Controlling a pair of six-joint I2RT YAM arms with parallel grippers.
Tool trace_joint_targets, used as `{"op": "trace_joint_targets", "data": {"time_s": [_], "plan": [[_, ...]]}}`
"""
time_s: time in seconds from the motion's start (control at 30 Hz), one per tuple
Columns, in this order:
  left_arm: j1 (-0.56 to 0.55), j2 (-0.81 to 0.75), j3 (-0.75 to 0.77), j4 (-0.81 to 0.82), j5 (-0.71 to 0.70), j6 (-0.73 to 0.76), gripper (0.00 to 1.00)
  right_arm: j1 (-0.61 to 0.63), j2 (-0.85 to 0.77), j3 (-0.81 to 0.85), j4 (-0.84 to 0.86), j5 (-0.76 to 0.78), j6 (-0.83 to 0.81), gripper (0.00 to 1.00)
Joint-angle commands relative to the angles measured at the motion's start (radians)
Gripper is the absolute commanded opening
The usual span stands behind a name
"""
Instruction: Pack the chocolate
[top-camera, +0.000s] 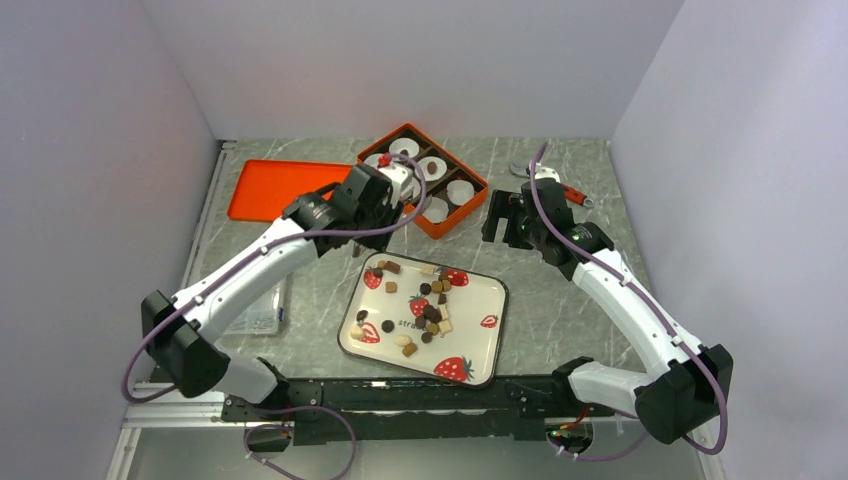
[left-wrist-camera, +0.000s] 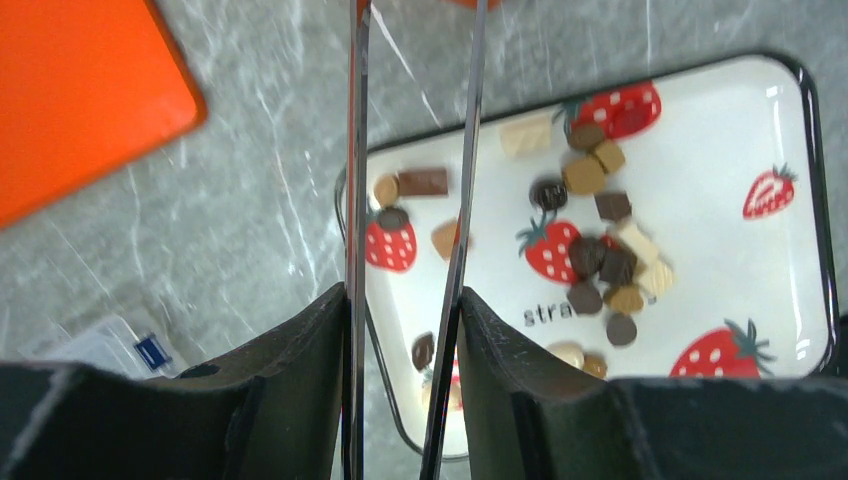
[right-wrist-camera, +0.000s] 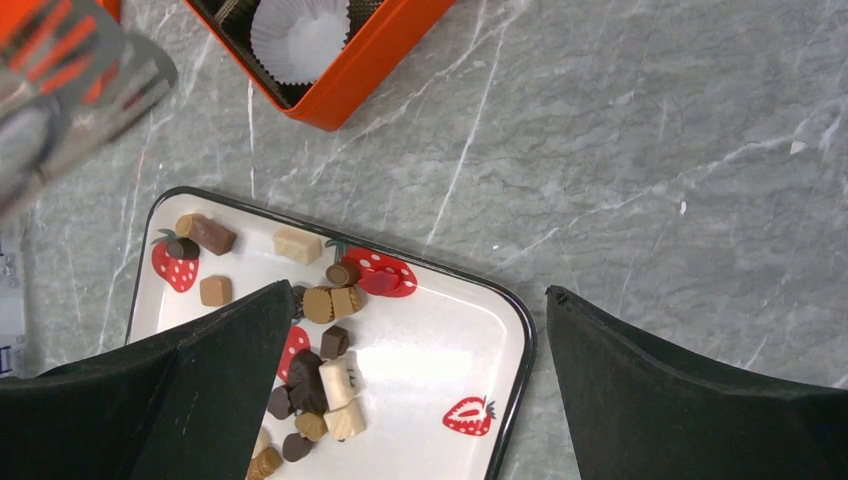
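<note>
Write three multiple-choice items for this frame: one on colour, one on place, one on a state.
1. The compartment box is: A orange; B blue; C green.
2. Most chocolate pieces lie: A in the box; B on the strawberry tray; C in a bowl.
3. The right pincer is: A open, empty; B shut on a chocolate; C shut on a cup.
Answers: 1 A, its walls are orange. 2 B, they are heaped on the tray's white face. 3 A, its fingers stand wide apart, nothing between.
</note>
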Motion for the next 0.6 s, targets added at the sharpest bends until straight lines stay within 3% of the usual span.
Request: {"op": "trace_joint_targets", "data": {"time_s": [0.0, 0.2, 0.57], "plan": [[-0.042, -0.1, -0.078, -0.033, -0.028, -0.051, 0.46, -0.003, -0.017, 0.005, 0.043, -0.002, 0.003, 1.0], [-0.102, -0.162, -0.166, -0.124, -0.088, -0.093, 0.46, -0.003, -0.023, -0.001, 0.044, -0.009, 0.009, 1.0], [-0.128, -0.226, -0.312, -0.146, -0.059, -0.156, 0.47, -0.003, -0.023, -0.012, 0.049, -0.022, 0.017, 1.0]]}}
